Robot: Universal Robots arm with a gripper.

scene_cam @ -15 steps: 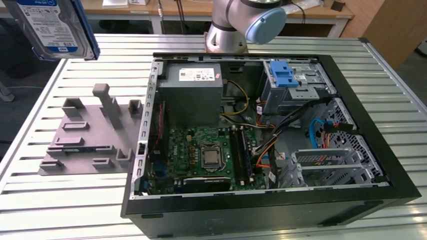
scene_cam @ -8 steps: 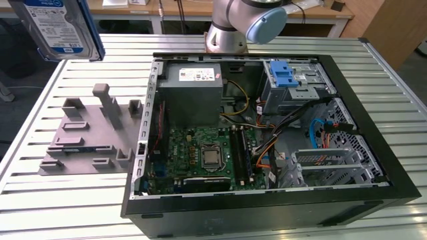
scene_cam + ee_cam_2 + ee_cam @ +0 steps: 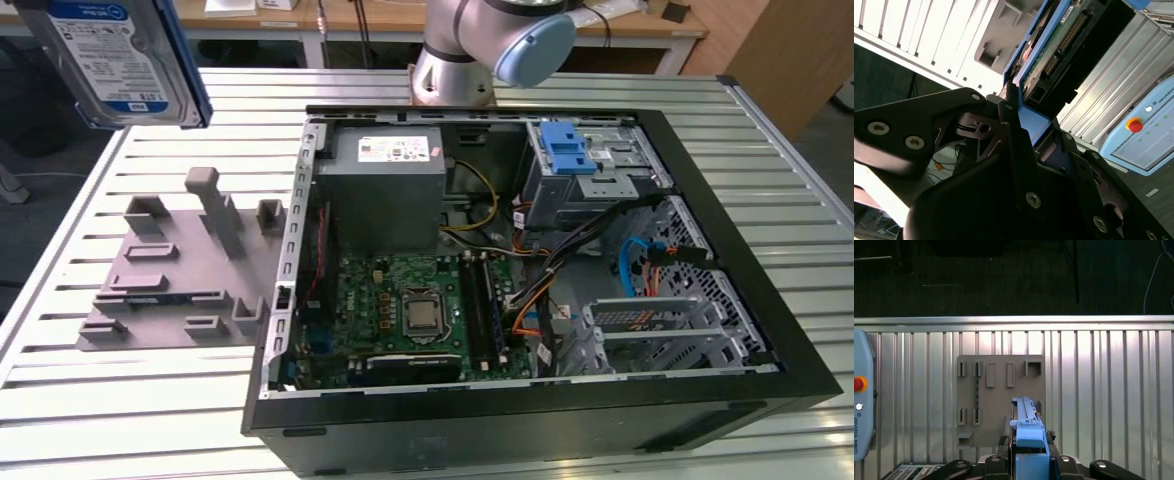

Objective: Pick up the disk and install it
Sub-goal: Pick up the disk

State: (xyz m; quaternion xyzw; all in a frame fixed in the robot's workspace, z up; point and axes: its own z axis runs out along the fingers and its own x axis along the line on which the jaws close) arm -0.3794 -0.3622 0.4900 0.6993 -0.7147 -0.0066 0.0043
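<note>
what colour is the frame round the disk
Blue; the disk shows its frame best in the first wrist view.

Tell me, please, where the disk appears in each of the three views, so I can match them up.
Exterior view: the disk is in the top corner on the exterior view's left, label toward the camera.
First wrist view: edge-on, held in the gripper, in front of the grey slotted fixture.
Second wrist view: edge-on, circuit board showing, clamped by the gripper.
Shared landmark: the grey slotted fixture.
</note>
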